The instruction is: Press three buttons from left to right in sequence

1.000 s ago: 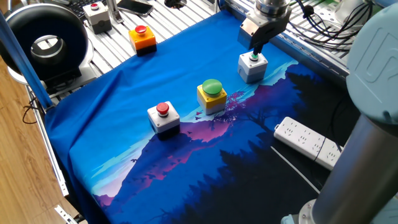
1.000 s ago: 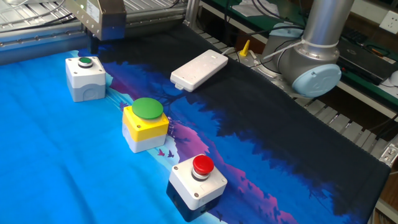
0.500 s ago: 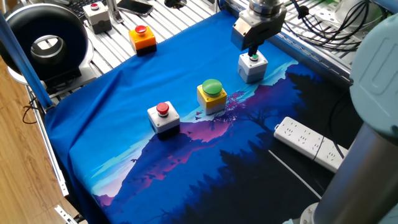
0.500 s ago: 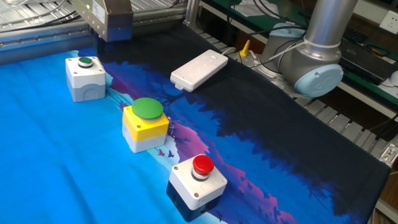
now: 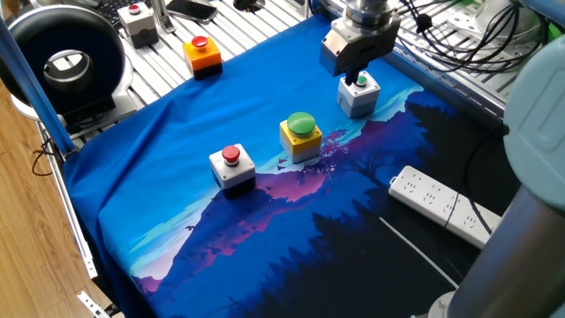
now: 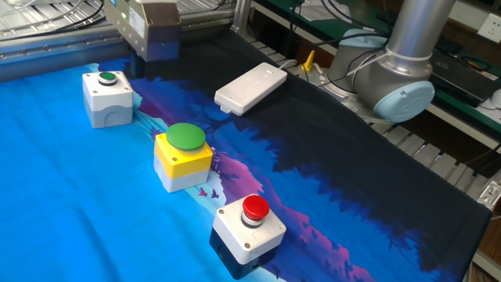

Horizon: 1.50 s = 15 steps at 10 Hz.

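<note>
Three button boxes stand in a diagonal row on the blue cloth. The white box with a small red button [image 5: 232,165] is at the left and also shows in the other fixed view [image 6: 249,227]. The yellow box with a large green dome [image 5: 301,135] [image 6: 184,157] is in the middle. The grey-white box with a small green button [image 5: 359,94] [image 6: 108,98] is at the right. My gripper [image 5: 347,76] [image 6: 159,52] hangs above and just beside the grey-white box, not touching it. Its fingertips are nearly closed.
An orange box with a red button [image 5: 203,53] and a grey box with a small red button [image 5: 138,24] sit on the slatted table beyond the cloth. A white power strip [image 5: 437,203] [image 6: 250,88] lies on the dark part of the cloth. A black ring [image 5: 66,62] is at the far left.
My gripper has drifted sideways off the grey-white box's green button, which it hovered over a second ago. The boxes have not moved.
</note>
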Each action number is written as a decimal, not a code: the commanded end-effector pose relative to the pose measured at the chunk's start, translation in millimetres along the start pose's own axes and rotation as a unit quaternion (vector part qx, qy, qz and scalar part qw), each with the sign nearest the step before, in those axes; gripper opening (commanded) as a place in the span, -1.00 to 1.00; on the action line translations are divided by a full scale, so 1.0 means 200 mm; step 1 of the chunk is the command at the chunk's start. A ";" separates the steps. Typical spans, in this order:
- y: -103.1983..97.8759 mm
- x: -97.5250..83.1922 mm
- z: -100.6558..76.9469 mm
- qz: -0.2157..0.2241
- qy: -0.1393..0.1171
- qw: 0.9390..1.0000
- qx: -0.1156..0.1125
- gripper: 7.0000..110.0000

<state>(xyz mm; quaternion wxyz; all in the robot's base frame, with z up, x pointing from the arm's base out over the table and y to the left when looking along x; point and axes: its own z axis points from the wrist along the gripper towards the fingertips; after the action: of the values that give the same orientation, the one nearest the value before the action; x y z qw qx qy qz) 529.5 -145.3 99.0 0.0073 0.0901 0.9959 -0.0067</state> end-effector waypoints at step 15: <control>0.22 0.06 0.01 0.014 -0.007 1.000 -0.011 -1.00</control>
<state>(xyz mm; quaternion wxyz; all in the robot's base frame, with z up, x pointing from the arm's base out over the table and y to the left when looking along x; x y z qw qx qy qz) 525.8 -101.3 95.2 0.0172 0.1193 0.9927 0.0005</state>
